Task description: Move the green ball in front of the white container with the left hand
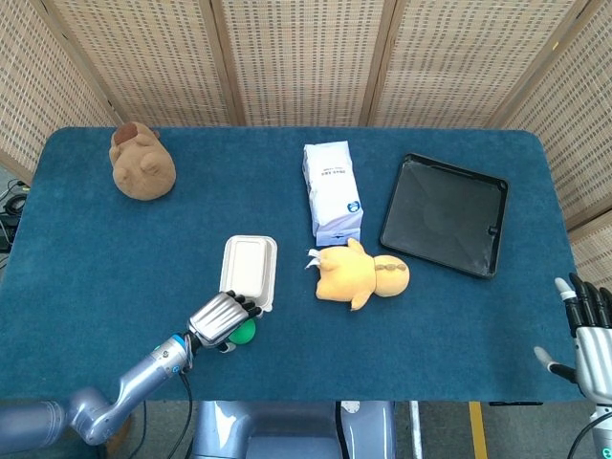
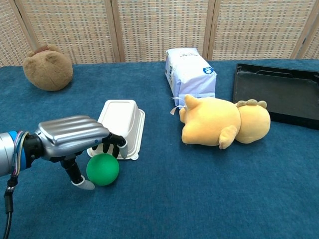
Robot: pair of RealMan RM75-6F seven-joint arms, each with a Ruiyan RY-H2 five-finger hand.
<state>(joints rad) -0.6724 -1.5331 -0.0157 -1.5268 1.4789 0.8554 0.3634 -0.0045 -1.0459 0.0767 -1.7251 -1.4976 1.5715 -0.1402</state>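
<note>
Head view, items by size. Tabletop: blue cloth surface, wicker screens behind its far edge.

Black tray: flat, toward the far right corner, close to the yellow plush toy's head.

Blue-and-white bag: lying flat near the middle, long side running from the far edge toward the near edge.

Yellow plush toy: on its side, just at the near end of the bag.

Brown plush toy: near the far left corner, alone.

White container: lidded, left of the yellow plush, between the middle and the near edge.

Left hand: metal-backed, arched over the green ball at the container's near end; in the chest view the hand has dark fingers curved down behind the ball and the thumb beside it; whether it grips the ball cannot be told.

Right hand: at the near right corner, off the tabletop edge, fingers spread, holding nothing.

Green ball: on the tabletop just at the near end of the white container; in the chest view the ball rests on the cloth.
</note>
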